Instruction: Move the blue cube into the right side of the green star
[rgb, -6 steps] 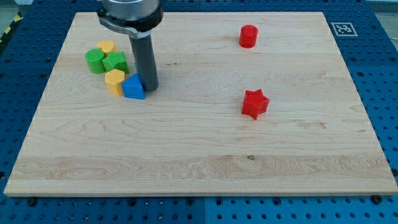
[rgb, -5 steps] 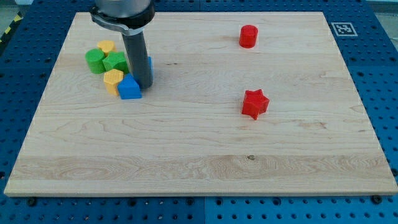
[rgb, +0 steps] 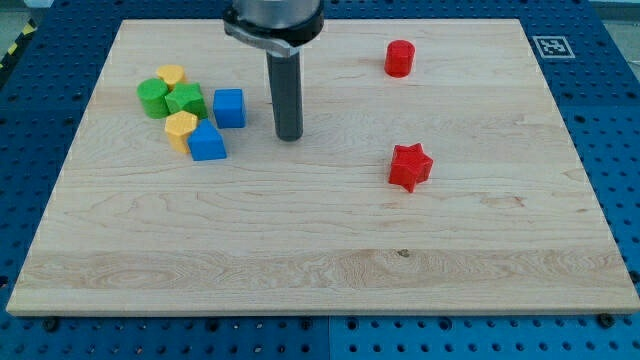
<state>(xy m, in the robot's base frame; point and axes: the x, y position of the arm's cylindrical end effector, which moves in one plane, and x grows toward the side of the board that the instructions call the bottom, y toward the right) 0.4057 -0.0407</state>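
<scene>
The blue cube sits on the wooden board at the upper left, just right of the green star, with a small gap between them. My tip stands to the right of the blue cube and slightly lower in the view, clear of it. A second blue block with a pointed top lies below the cube, touching a yellow block.
A green cylinder and another yellow block crowd the left side of the green star. A red cylinder stands at the upper right and a red star right of centre.
My tip has moved right, away from the block cluster. The blue cube, earlier hidden behind the rod, now shows beside the green star. The pointed blue block has shifted slightly left.
</scene>
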